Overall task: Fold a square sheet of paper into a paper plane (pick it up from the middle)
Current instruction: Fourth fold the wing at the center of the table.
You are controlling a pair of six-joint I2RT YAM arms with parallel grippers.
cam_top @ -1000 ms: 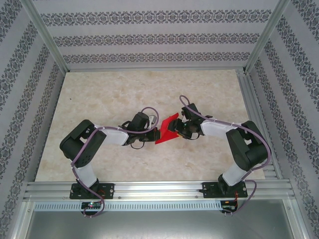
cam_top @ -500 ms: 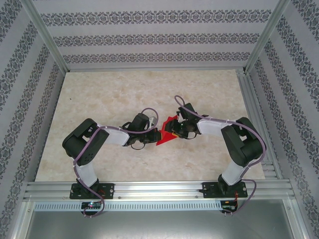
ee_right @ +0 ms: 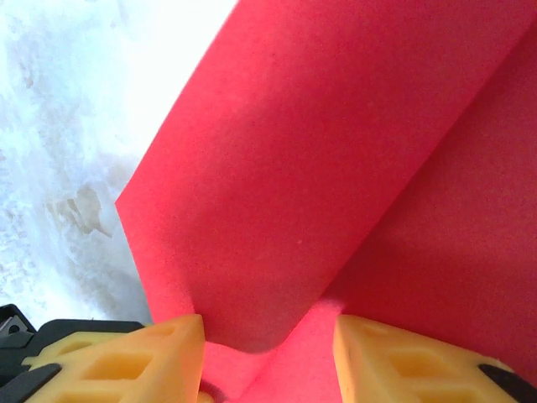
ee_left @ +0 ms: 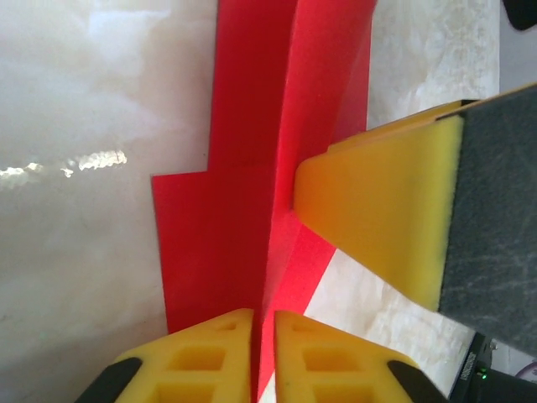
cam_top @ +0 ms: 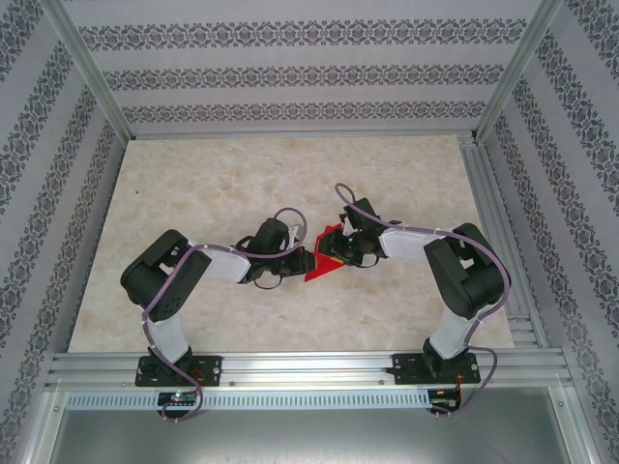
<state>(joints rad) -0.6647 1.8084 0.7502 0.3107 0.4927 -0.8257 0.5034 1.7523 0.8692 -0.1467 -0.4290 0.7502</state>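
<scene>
The bright red paper plane [cam_top: 324, 259] lies mid-table between my two grippers, its raised centre crease running away from me in the left wrist view [ee_left: 243, 168]. My left gripper [cam_top: 309, 262] [ee_left: 263, 317] is shut on that crease at the near end, with only a thin slit between the yellow pads. My right gripper [cam_top: 340, 248] [ee_right: 268, 327] stands open, its fingers astride a folded flap of the plane [ee_right: 336, 168]. One right fingertip [ee_left: 377, 214] presses against the plane's side.
The marble-patterned tabletop [cam_top: 193, 193] has free room on all sides of the grippers. Aluminium rails [cam_top: 309, 367] run along the near edge and the right side [cam_top: 484, 193]. Patterned walls enclose the back and sides.
My right gripper has moved slightly left over the plane and closed a little. The left arm has stayed in place.
</scene>
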